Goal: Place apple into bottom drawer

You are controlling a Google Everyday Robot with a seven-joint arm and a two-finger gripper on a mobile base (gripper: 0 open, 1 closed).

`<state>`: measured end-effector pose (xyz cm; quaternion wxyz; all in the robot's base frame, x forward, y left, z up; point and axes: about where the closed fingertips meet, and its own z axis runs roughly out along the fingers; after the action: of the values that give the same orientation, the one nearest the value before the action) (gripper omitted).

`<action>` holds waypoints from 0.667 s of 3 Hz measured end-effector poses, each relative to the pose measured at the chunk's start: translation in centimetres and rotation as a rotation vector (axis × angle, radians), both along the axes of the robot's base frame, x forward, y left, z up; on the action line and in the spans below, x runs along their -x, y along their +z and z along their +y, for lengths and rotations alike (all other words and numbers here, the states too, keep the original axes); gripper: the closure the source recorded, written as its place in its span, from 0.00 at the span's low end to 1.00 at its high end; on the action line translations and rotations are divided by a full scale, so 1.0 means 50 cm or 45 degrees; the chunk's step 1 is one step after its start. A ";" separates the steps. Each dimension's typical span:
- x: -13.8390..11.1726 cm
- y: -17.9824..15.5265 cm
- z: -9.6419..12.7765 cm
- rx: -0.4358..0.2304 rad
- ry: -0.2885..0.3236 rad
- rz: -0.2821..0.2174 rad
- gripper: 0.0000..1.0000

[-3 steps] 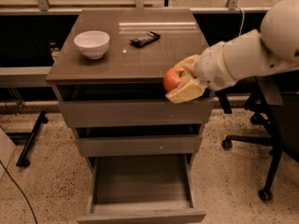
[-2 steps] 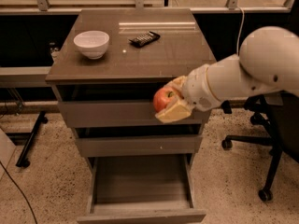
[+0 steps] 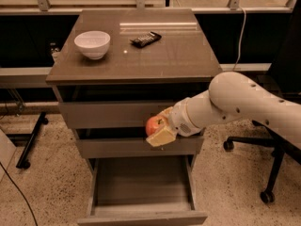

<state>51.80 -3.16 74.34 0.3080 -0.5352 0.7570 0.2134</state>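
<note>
The tan two-finger gripper [image 3: 159, 127] hides the right side of the small red-orange apple [image 3: 152, 125] and is clamped shut around it. Both hang against the front of the grey-brown cabinet [image 3: 136, 60], above its pulled-out bottom drawer [image 3: 141, 182]. That drawer's front is partly cut off below and its plain grey floor shows. On the cabinet top sit a white bowl [image 3: 92, 44] and a flat black object [image 3: 146, 39] that is hard to identify.
</note>
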 end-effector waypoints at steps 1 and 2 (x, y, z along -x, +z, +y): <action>-0.031 -0.069 -0.002 -0.013 -0.044 0.051 1.00; -0.031 -0.069 -0.001 -0.012 -0.042 0.050 1.00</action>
<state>53.33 -3.21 70.89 0.2990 -0.5170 0.7707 0.2224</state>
